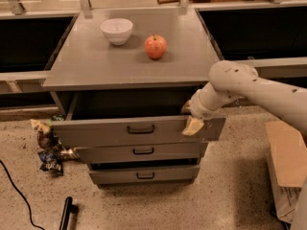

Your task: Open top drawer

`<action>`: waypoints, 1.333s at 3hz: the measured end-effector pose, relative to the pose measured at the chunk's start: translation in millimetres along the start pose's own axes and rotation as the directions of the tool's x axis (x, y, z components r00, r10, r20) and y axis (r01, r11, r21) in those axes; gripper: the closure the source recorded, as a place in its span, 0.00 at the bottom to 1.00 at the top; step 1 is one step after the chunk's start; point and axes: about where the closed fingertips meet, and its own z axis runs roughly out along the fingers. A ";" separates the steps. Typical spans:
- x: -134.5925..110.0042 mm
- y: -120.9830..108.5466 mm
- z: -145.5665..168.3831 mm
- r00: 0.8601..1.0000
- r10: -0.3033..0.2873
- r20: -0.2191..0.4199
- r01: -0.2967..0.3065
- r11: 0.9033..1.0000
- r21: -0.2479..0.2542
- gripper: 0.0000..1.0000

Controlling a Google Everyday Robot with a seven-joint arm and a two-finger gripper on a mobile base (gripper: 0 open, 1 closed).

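We see the top drawer (96, 132) standing partly out from under the cabinet top (96, 63), with its inside dark. The gripper (190, 119) sits over the upper edge of the drawer front, near the right end. It is not clamping this edge.

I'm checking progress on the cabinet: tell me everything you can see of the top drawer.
The top drawer is pulled partly out, its dark interior showing beneath the grey cabinet top. Its flat grey front is the widest of three, with a small black loop handle at centre. The pincer rests over the front's upper edge near the right end, touching it.
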 end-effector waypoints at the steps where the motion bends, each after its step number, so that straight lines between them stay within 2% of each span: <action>1: -0.1 0.1 0.1 1.000 0.000 0.000 0.000 1.000 -0.001 0.00; 2: -1.7 2.7 1.6 1.000 -0.008 0.000 0.008 1.000 -0.013 0.00; 3: -9.5 17.6 0.1 1.000 -0.026 0.001 0.026 0.997 -0.075 0.00; 4: -18.8 47.2 -5.3 0.999 -0.033 -0.008 0.031 0.987 -0.160 0.00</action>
